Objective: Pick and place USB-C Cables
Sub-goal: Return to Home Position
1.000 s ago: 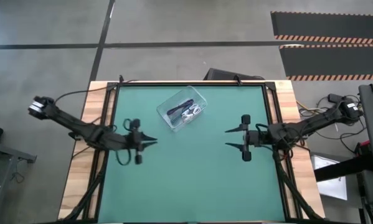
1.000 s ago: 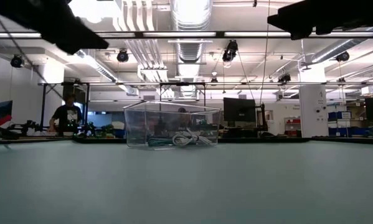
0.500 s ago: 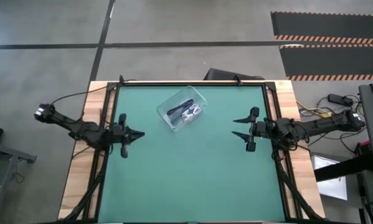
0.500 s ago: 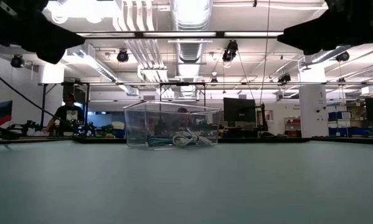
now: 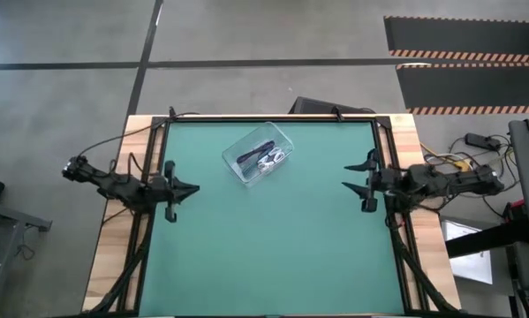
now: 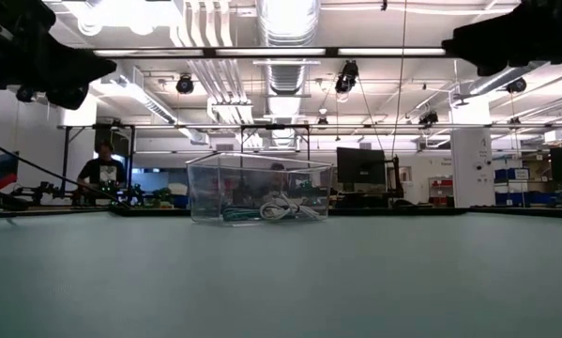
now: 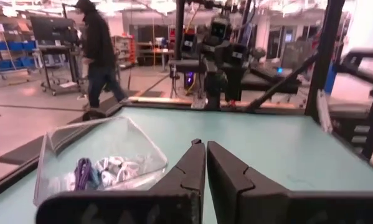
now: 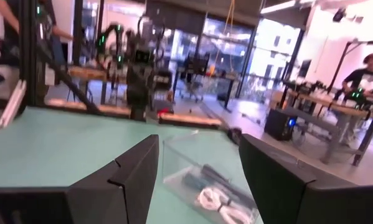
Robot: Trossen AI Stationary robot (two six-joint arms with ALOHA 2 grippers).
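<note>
1. The small, thin, bundled USB-C cables [image 5: 262, 159] lie heaped together inside a clear plastic box [image 5: 286, 140], resting on its floor.
2. In the left wrist view a purple bundle [image 7: 82, 173] sits just beside looped white ones [image 7: 114, 168]. The right wrist view shows a white coil [image 8: 217, 200] next to a dark cable [image 8: 205, 177].
3. In the low view the white loops [image 6: 282, 210] touch a teal-looking strand [image 6: 238, 215] behind the box's see-through wall [image 6: 210, 183].
4. The box stands on the green worktop [image 5: 273, 247], close to the edge at the top of the high view, about midway along it and turned at a slant to that edge.
5. The left gripper [image 5: 193, 187] hangs at the worktop's left edge, well apart from the box, with its fingers [image 7: 189, 165] pressed almost together on nothing.
6. The right gripper [image 5: 345, 176] hangs at the right edge, also well apart from the box, with its fingers [image 8: 130, 171] partly open and empty.
7. A person [image 6: 100, 174] in a dark shirt stands in the room beyond the worktop.
</note>
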